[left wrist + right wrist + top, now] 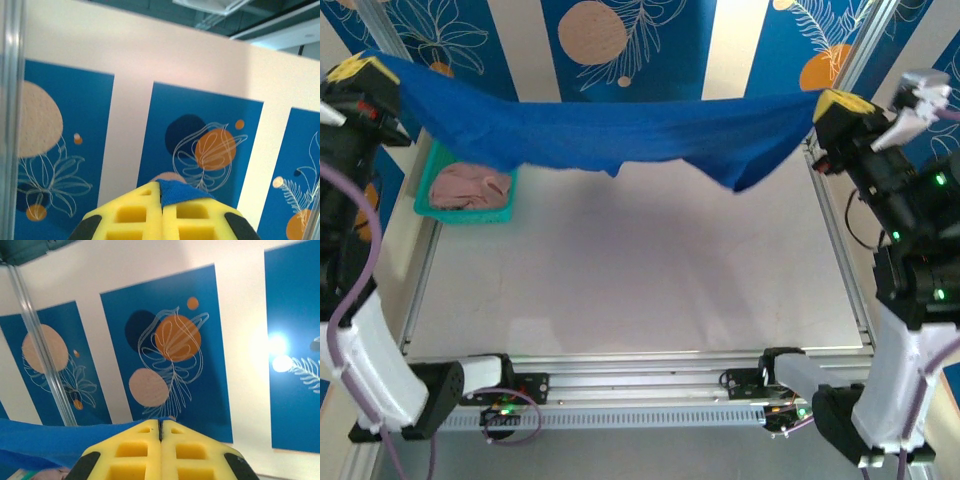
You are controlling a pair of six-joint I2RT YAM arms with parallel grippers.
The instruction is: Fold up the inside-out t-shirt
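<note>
Two grips: left claw [362, 70] and right claw [842, 104] each clamped on t-shirt [620, 135] edge; cloth stretched above worktop [640, 280] far edge, likely for flattening before fold

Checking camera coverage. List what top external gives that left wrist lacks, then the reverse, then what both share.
Top external: the blue t-shirt stretched in the air between the left gripper and right gripper, above the table, with a pink garment in a teal basket at far left. Left wrist: a close look at its yellow fingers pressed together on a tuft of the shirt. Shared: the shirt, the left gripper, the blue patterned wall panels.
</note>
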